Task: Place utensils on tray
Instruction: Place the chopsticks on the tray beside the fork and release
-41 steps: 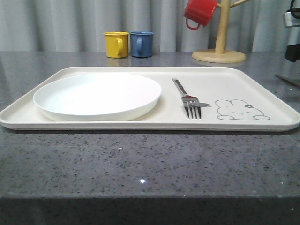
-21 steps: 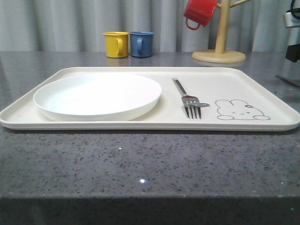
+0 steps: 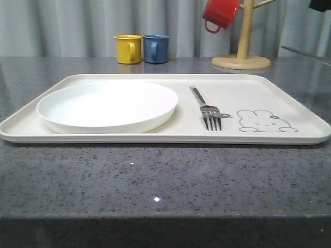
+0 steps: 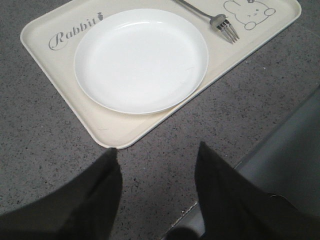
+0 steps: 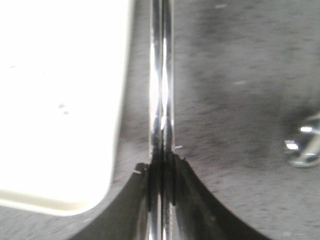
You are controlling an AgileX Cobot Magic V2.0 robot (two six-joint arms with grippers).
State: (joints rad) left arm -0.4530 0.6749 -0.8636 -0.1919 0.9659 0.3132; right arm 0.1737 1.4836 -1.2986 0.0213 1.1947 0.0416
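The right gripper (image 5: 161, 187) is clamped on the chopsticks (image 5: 161, 75), its two dark fingers (image 5: 192, 200) pressed together around the pair of shiny flat sticks, which run straight out ahead of the fingertips. Just to one side of the held sticks lies the tray (image 5: 60, 100), its rounded corner close to the gripper; on the other side, well apart, a blurred shiny metal piece (image 5: 304, 145) rests on the counter, too unclear to name. In the front view the thin sticks (image 3: 305, 54) hang in the air at the far right, above the counter and beyond the tray's right end.

The left gripper (image 4: 157, 162) is about half open and holds nothing; its fingers (image 4: 95, 190) hover over bare counter just short of the tray's (image 4: 60, 75) near corner. Ahead of it on the tray sits the plate (image 4: 141, 60), and past that the fork (image 4: 220, 22), tines beside a rabbit drawing (image 4: 249, 11).

The counter (image 3: 155, 181) is dark grey speckled stone. At the back stand a yellow mug (image 3: 128, 49) and a blue mug (image 3: 156, 48) touching side by side, a wooden mug tree (image 3: 243, 46) with a red mug (image 3: 220, 14) hung on it, and a pale curtain (image 3: 67, 26) behind.

The tray carries the script "Rabbit" (image 4: 72, 32), just beside the plate's edge.
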